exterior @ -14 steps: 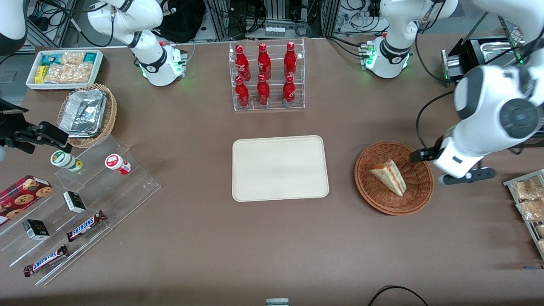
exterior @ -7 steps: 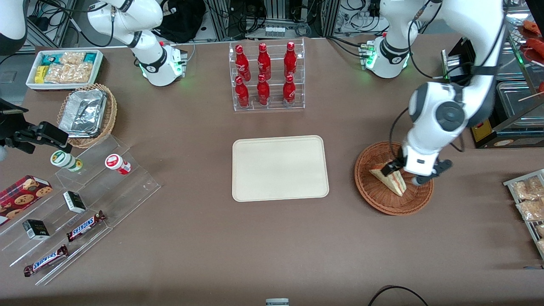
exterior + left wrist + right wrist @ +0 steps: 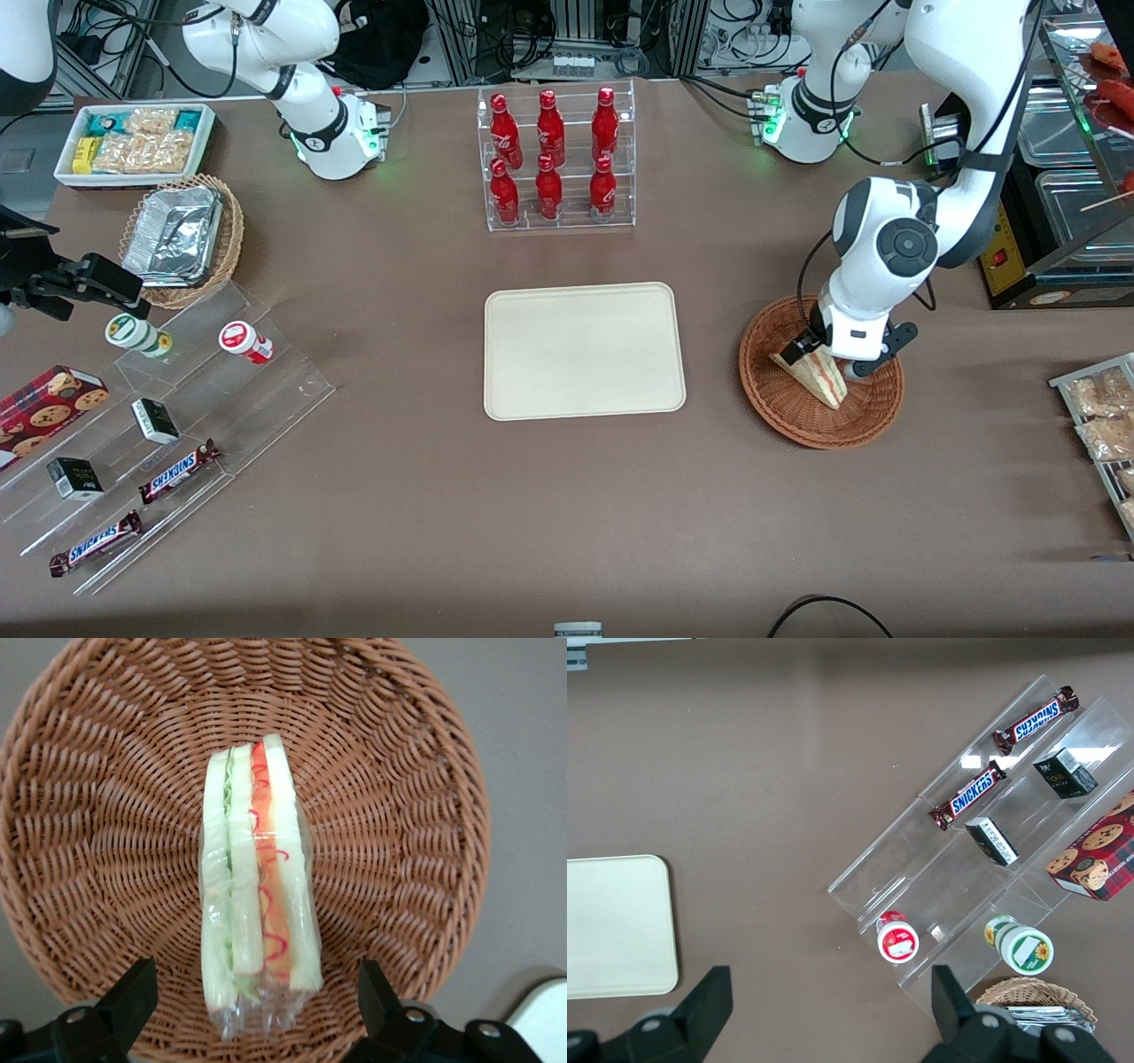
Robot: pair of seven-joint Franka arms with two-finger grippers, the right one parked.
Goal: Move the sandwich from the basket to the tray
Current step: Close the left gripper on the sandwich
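The sandwich (image 3: 820, 377), a wrapped white-bread wedge with orange-red and green filling, lies in the round reddish-brown wicker basket (image 3: 797, 427). My left gripper (image 3: 831, 356) hangs just above the sandwich's wide end. In the left wrist view the gripper (image 3: 255, 990) is open, its black fingers (image 3: 133, 990) standing apart on either side of the sandwich (image 3: 257, 904), touching neither it nor the basket (image 3: 106, 815). The cream tray (image 3: 585, 350) lies bare at mid-table, beside the basket toward the parked arm's end; a corner of the tray (image 3: 551, 1020) shows in the wrist view.
A clear rack of red bottles (image 3: 556, 159) stands farther from the front camera than the tray. Toward the parked arm's end are a tan basket with a foil container (image 3: 177, 237), a white snack bin (image 3: 135, 142) and acrylic steps with snacks (image 3: 168, 425). Snack packets (image 3: 1099, 412) lie at the working arm's end.
The left arm has swung in from the working arm's end of the table over the basket and come down, so the gripper now straddles the sandwich. The sandwich has not moved.
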